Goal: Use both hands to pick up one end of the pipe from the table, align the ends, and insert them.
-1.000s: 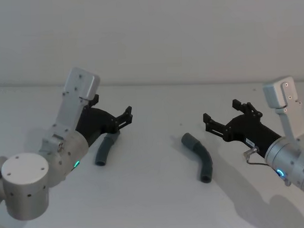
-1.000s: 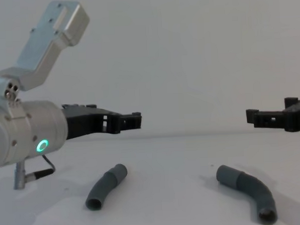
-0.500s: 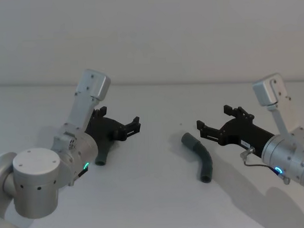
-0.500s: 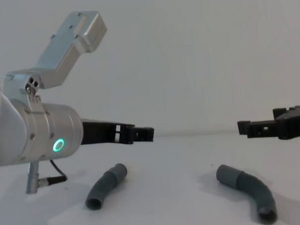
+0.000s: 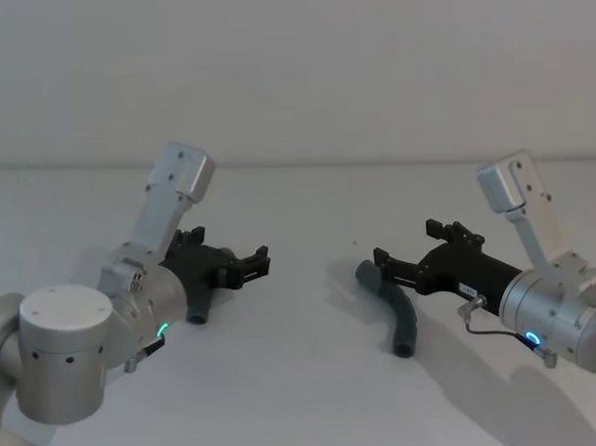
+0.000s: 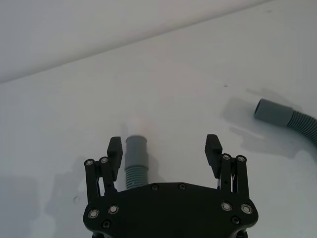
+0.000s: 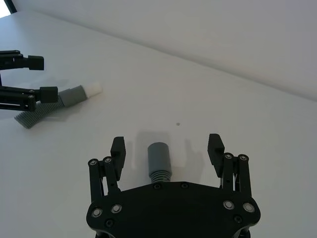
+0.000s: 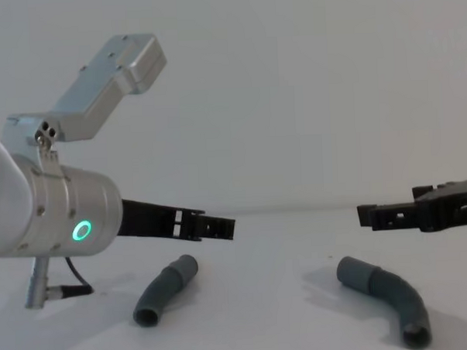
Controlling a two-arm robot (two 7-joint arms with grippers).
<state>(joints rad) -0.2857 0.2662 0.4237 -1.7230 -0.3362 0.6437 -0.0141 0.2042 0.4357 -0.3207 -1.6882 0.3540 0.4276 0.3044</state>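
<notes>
Two bent dark grey pipe pieces lie apart on the white table (image 5: 304, 399). The left piece (image 5: 197, 308) (image 8: 165, 289) has a slim end with a whitish tip (image 6: 136, 126). My left gripper (image 5: 252, 266) (image 6: 164, 146) hovers open over that piece, the collar (image 6: 134, 148) lying between its fingers nearer one of them. The right piece (image 5: 401, 319) (image 8: 386, 288) ends in a wider grey socket (image 7: 159, 157). Over this socket end my right gripper (image 5: 403, 242) (image 7: 167, 146) hovers open, its fingers either side. Neither gripper touches a pipe.
A plain pale wall (image 5: 293, 76) rises behind the table. Bare white surface lies between the two pieces (image 5: 301, 301) and in front of them. The left piece (image 7: 54, 105) also appears in the right wrist view beside the left gripper's fingers (image 7: 29, 91).
Both grippers have come lower and moved inward toward their pipe pieces, staying open. The pipe pieces have not moved.
</notes>
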